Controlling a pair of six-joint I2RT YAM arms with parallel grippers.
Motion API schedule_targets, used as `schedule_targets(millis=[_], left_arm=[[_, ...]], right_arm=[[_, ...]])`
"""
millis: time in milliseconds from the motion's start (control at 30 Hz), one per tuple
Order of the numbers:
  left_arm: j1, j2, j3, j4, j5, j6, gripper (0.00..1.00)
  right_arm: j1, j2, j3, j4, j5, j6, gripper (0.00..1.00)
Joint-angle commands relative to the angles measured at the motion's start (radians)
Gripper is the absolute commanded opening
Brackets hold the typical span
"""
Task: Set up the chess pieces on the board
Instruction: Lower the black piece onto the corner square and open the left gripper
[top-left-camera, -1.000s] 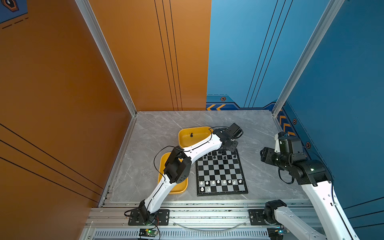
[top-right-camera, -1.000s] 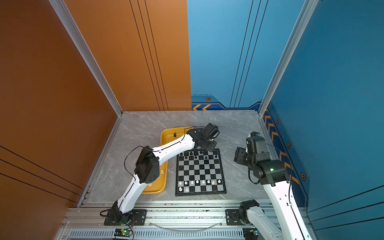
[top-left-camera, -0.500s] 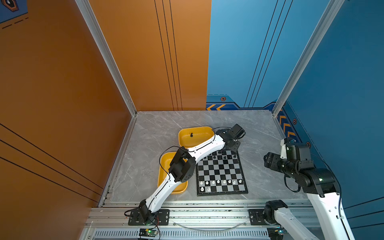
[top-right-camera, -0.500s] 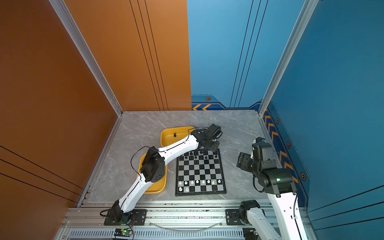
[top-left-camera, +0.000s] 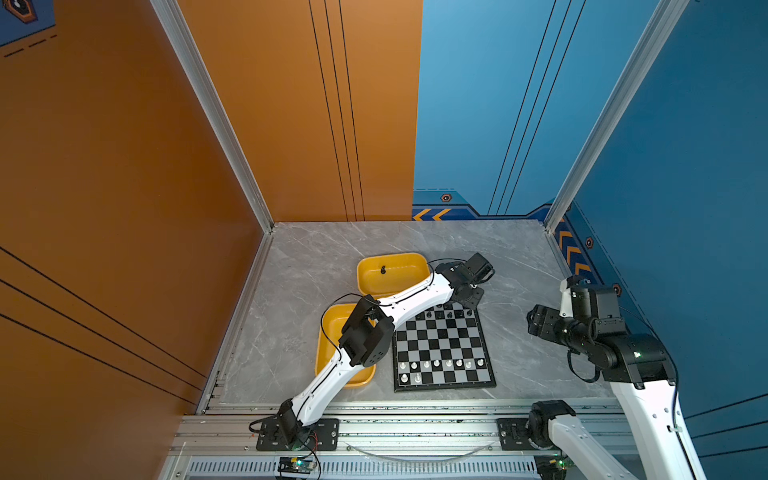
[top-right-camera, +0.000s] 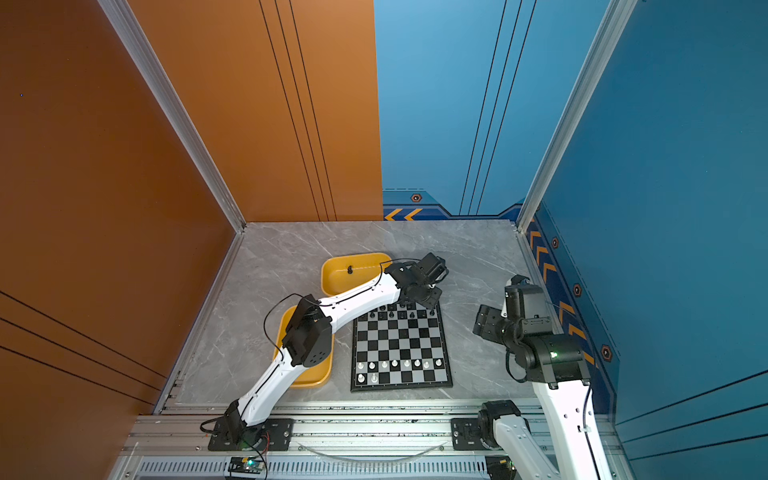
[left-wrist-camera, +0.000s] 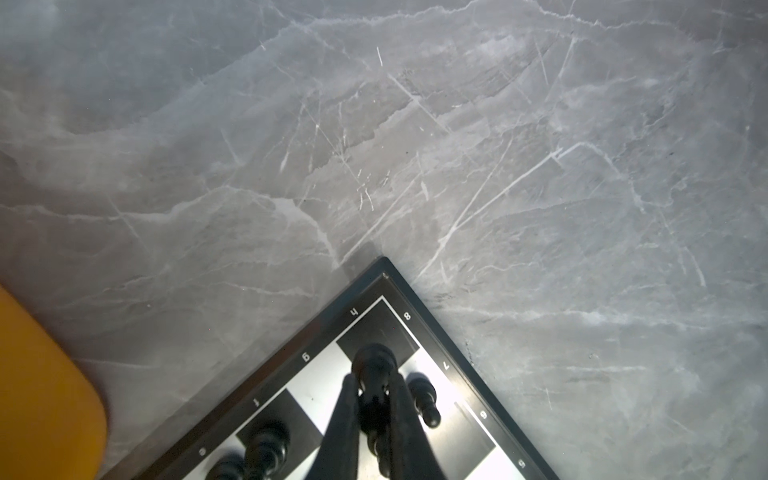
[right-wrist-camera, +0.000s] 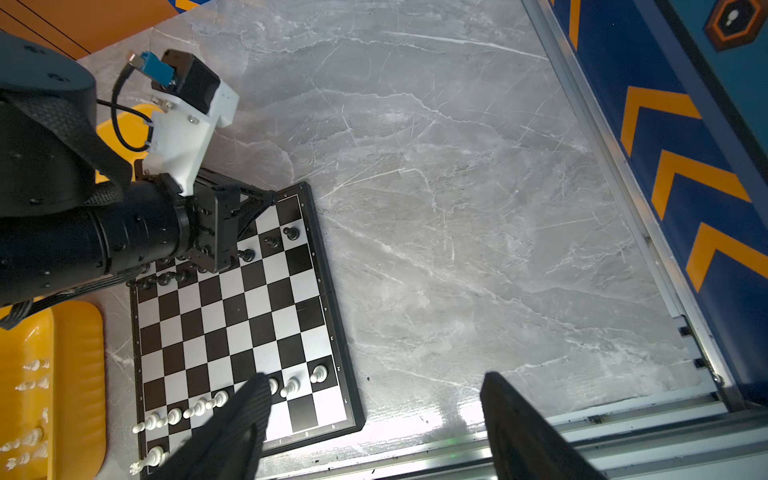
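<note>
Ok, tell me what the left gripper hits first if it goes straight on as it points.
Probably the board: the left gripper, shut on a black piece, points down at its dark corner square. The piece's base would land there first; it may already touch.

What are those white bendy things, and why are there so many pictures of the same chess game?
Those are two robot arms, each ending in a two-fingered gripper. Two pictures look down from above; two come from cameras on the arms' wrists. On the grey table lie a chessboard and two yellow trays. White pieces stand on the board's near side, black ones on its far side. More white pieces wait in the nearer tray. The left gripper pinches a black piece at the board's far corner. The right gripper is open and empty.
</note>
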Motion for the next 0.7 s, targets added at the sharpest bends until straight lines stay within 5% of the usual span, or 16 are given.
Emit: schedule_targets(millis=[0, 667], left_arm=[[-0.007, 0.028, -0.015, -0.035, 0.016, -0.011, 0.12], [-0.005, 0.058, -0.015, -0.036, 0.035, -0.017, 0.12]], right_arm=[[-0.013, -0.007, -0.018, -0.031, -0.018, -0.017, 0.82], [-0.038, -0.016, -0.025, -0.035, -0.03, -0.02, 0.83]])
